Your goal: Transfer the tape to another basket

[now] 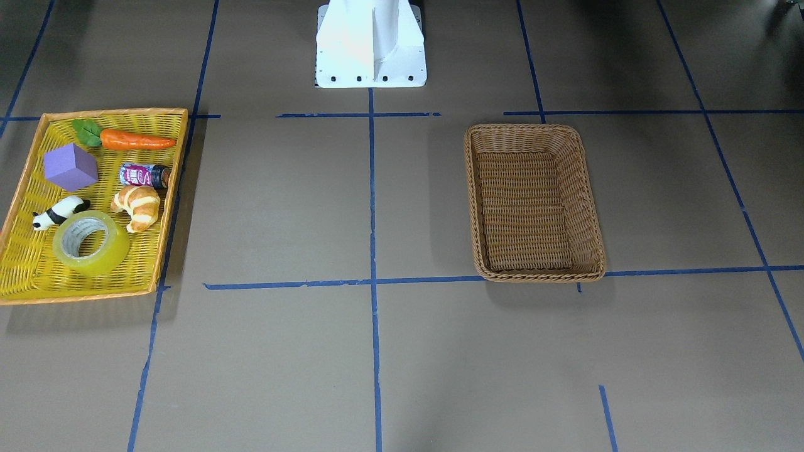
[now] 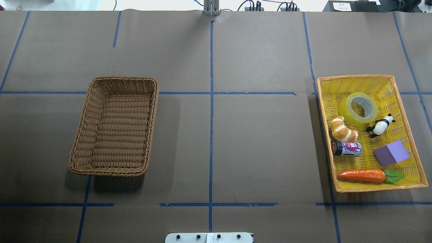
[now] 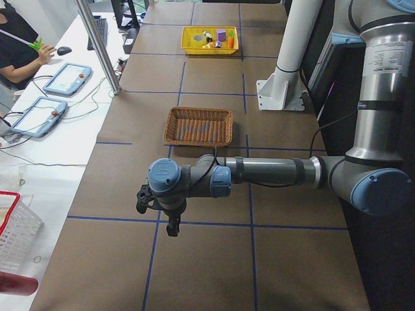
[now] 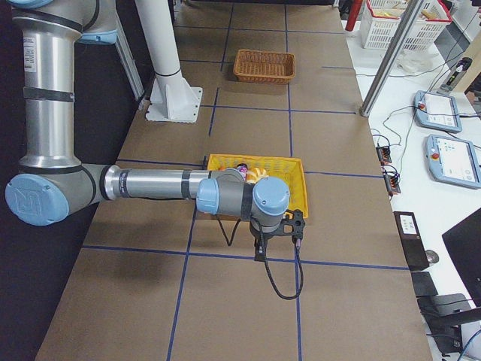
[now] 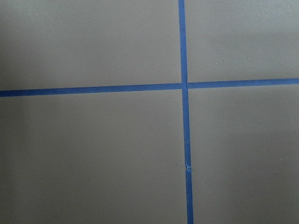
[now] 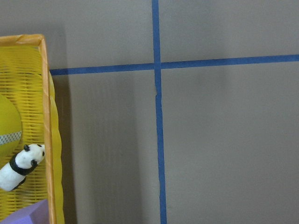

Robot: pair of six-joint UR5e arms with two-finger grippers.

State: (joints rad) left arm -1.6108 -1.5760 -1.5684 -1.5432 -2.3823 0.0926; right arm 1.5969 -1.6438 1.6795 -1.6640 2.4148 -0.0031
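the wide roll of translucent yellow-green packing tape [image 2: 347, 109] lies hole-up at the far end of the flat yellow woven tray with an orange rim [image 2: 354, 77], on the robot's right. a small toy croissant [image 2: 343, 131] and a little black-and-white panda figure [image 2: 380, 125] sit just beside it. the deep brown wicker basket [image 2: 156, 101] stands well apart on the robot's left, and nothing shows inside it.

neither arm has reached the tape. the right gripper [image 4: 279, 237] hangs over bare table just outside the tray's long edge, and the left gripper [image 3: 155, 210] hangs over bare table on the other side. both show only in the side views, so i cannot tell whether either is open or closed.

the step in hand looks like the reach. the right arm is the near one. it is best to come straight down with one finger in the core and one outside the wall, on the side away from the croissant and panda. then lift well above the rim before crossing.
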